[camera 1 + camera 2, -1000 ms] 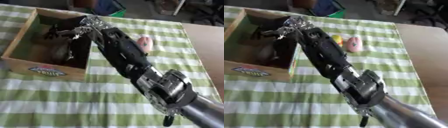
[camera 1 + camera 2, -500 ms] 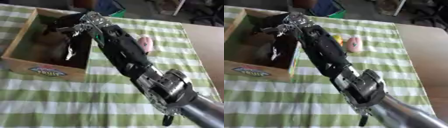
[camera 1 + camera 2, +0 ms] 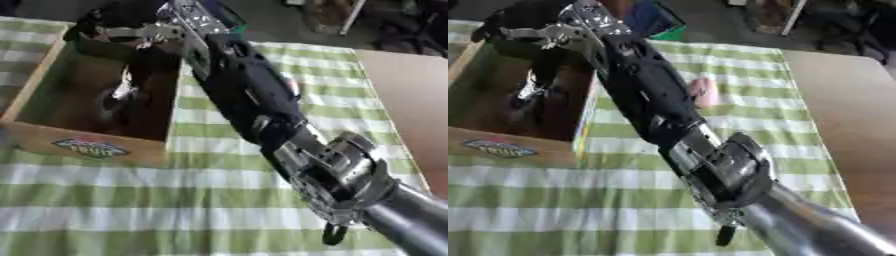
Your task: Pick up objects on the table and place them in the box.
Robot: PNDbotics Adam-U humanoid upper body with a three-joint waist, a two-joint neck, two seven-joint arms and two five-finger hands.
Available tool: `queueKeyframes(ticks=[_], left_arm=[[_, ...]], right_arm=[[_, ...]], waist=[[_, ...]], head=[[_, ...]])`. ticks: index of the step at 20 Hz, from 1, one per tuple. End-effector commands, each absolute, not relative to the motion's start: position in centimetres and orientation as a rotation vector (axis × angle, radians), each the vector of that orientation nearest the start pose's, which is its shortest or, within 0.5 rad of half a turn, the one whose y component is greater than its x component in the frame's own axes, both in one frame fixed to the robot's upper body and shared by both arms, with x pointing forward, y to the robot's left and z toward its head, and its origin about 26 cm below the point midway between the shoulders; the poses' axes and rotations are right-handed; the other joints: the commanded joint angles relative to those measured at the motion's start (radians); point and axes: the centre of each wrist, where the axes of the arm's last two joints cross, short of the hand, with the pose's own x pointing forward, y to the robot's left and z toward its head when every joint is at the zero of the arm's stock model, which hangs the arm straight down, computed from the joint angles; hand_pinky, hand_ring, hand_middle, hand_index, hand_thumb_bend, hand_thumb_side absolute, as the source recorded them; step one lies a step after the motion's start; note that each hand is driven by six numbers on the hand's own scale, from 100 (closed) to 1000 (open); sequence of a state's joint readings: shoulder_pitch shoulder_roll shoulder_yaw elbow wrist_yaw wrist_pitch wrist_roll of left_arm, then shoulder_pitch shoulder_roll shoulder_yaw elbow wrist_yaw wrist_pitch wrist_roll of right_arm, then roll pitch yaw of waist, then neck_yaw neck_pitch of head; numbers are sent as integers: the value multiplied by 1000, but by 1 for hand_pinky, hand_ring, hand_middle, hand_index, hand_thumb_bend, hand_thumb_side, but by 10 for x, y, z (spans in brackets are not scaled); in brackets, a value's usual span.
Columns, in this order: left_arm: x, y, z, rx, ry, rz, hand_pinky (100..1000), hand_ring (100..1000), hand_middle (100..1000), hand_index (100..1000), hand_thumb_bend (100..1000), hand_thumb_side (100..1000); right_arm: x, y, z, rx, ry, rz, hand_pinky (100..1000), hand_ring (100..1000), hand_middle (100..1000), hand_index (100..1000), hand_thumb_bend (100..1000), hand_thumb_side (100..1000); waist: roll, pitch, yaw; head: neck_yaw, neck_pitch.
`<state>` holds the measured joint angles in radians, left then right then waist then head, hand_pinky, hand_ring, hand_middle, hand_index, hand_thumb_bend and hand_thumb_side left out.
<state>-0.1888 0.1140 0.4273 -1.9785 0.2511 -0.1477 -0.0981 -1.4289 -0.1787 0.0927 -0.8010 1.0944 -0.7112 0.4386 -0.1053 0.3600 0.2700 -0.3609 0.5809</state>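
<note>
The right hand (image 3: pixel 131 32) hangs over the far end of the one wooden box (image 3: pixel 87 147), fingers spread apart and empty; a dark, blurred lower finger with a pale streak reaches into the box; one pink object (image 3: pixel 704 92) rests on the green-checked tabletop (image 3: pixel 175 210), just beside the forearm.

Checked cloth up front, cluttered dim floor behind

A green-and-white checked tablecloth (image 3: pixel 175 200) covers the table, and bare brown tabletop (image 3: pixel 842 115) runs down the right side. Past the far edge, a dark floor (image 3: pixel 289 25), a blue and green bin (image 3: pixel 654 20), and a pale furniture leg (image 3: pixel 794 17) slanting at upper right.
</note>
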Motion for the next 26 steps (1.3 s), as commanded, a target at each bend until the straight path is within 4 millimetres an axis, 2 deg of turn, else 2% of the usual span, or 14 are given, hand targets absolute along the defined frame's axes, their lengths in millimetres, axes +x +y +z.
queueKeyframes(ticks=[1, 7, 10, 11, 12, 14, 18, 21, 24, 26], left_arm=[[269, 347, 165, 153, -2379, 173, 619, 741, 689, 755, 100, 996], [267, 348, 161, 163, -2377, 176, 619, 741, 689, 755, 100, 986], [266, 349, 159, 168, -2375, 178, 618, 741, 689, 755, 100, 981], [265, 349, 158, 168, -2375, 179, 618, 740, 689, 755, 100, 980], [265, 349, 157, 167, -2375, 179, 618, 741, 689, 755, 100, 979], [264, 350, 156, 170, -2374, 179, 618, 741, 689, 755, 100, 977], [263, 350, 155, 174, -2374, 177, 617, 741, 689, 755, 100, 973], [263, 350, 155, 174, -2373, 176, 617, 741, 689, 755, 100, 973], [263, 350, 154, 177, -2370, 177, 617, 741, 689, 754, 100, 973], [262, 351, 153, 180, -2369, 178, 617, 741, 689, 754, 100, 974]], right_arm=[[475, -118, 392, 964, 2115, -2133, 766, 843, 837, 1000, 607, 719], [458, -146, 410, 1049, 2204, -1974, 762, 837, 823, 1000, 571, 752], [450, -160, 415, 1090, 2223, -1945, 761, 837, 818, 1000, 556, 771], [448, -165, 416, 1101, 2231, -1942, 760, 837, 818, 1000, 559, 744], [447, -170, 416, 1113, 2238, -1941, 760, 837, 817, 1000, 548, 774], [443, -181, 417, 1139, 2247, -1947, 760, 838, 817, 1000, 536, 775], [436, -206, 415, 1189, 2275, -1972, 760, 837, 812, 998, 538, 775], [431, -223, 412, 1216, 2311, -1985, 759, 835, 808, 998, 539, 784], [430, -243, 406, 1248, 2363, -2018, 756, 831, 793, 984, 499, 854], [430, -256, 402, 1269, 2401, -2039, 756, 830, 781, 966, 488, 862]], waist=[[19, -28, -7], [53, -31, -46], [74, -33, -75], [81, -34, -86], [88, -35, -97], [101, -37, -119], [120, -40, -155], [126, -41, -167], [130, -42, -172], [130, -41, -175]], head=[[7, 16], [44, 49], [59, 64], [65, 68], [72, 71], [86, 75], [120, 77], [139, 72], [157, 67], [164, 62]])
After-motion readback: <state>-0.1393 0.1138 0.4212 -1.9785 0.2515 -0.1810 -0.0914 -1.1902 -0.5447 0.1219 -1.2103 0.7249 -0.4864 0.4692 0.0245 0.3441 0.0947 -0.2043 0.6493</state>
